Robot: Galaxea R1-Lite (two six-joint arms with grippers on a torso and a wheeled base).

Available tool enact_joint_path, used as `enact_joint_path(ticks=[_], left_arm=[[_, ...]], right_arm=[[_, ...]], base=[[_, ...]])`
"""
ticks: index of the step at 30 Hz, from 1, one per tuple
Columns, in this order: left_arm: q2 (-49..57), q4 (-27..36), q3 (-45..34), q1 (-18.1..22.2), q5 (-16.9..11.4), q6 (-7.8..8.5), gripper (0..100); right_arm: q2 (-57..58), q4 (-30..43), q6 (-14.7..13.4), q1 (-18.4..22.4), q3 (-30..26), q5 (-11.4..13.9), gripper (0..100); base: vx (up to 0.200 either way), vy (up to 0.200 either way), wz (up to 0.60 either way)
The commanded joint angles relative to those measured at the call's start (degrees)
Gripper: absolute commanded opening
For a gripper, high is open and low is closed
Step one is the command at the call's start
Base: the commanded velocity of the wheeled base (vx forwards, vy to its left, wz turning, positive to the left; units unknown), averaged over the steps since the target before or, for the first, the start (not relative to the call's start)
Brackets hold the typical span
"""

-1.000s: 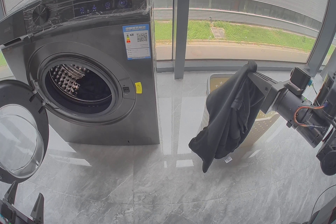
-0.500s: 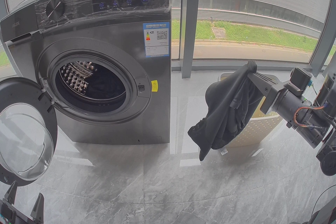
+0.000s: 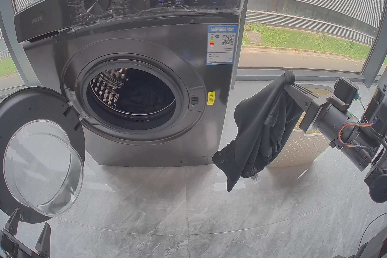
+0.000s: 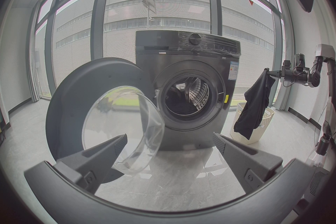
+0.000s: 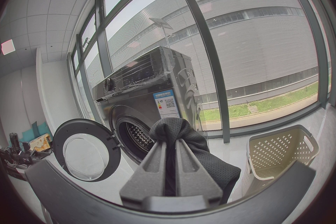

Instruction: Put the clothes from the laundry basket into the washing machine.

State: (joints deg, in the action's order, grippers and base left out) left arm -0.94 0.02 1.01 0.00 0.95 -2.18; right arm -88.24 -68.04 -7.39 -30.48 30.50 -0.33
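Right of centre, the right claw clamps a limp dark garment hanging before the perforated cream laundry basket. Upper left stands the grey washing machine, its round glass door open. The left claw, lower left, is splayed.

Film-wrapped washing machine, stone floor and tall windows suggest a test lab.

washing machine left | laundry basket right (garment hangs between)

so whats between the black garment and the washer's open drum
In the head view, just bare floor and the washer's front panel lie between the black garment and the drum.
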Motion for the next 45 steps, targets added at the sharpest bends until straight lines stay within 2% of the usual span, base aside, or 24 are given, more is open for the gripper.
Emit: enact_joint_path(ticks=[1, 13, 15, 16, 18, 33, 45], left_arm=[[0.9, 0.0, -0.9, 0.0, 0.0, -0.02, 100], [0.9, 0.0, -0.9, 0.0, -0.1, 0.07, 100], [0.9, 0.0, -0.9, 0.0, -0.1, -0.02, 100], [0.9, 0.0, -0.9, 0.0, -0.1, -0.02, 100], [0.9, 0.0, -0.9, 0.0, -0.1, -0.02, 100], [0.9, 0.0, -0.9, 0.0, -0.1, -0.02, 100], [0.9, 0.0, -0.9, 0.0, -0.1, 0.25, 100]], right_arm=[[-0.1, 0.0, 0.0, 0.0, 0.0, 0.0, 0], [-0.1, 0.0, 0.0, -0.1, -0.4, 0.2, 0], [-0.1, 0.1, -0.1, -0.2, -0.5, 0.8, 0], [-0.4, 0.3, -0.3, -0.6, -0.8, 2.1, 0], [-0.6, 0.3, -1.2, -1.1, -0.8, 3.1, 0], [-0.8, 0.6, -1.6, -2.1, -1.2, 4.1, 0], [-3.1, 0.6, -1.1, -5.6, -1.5, 3.8, 0]], base=[[0.0, 0.2, 0.0], [-0.017, 0.033, 0.0], [-0.2, 0.0, 0.0], [0.0, 0.0, 0.0], [0.0, 0.0, 0.0], [0.0, 0.0, 0.0], [0.0, 0.2, 0.0]])
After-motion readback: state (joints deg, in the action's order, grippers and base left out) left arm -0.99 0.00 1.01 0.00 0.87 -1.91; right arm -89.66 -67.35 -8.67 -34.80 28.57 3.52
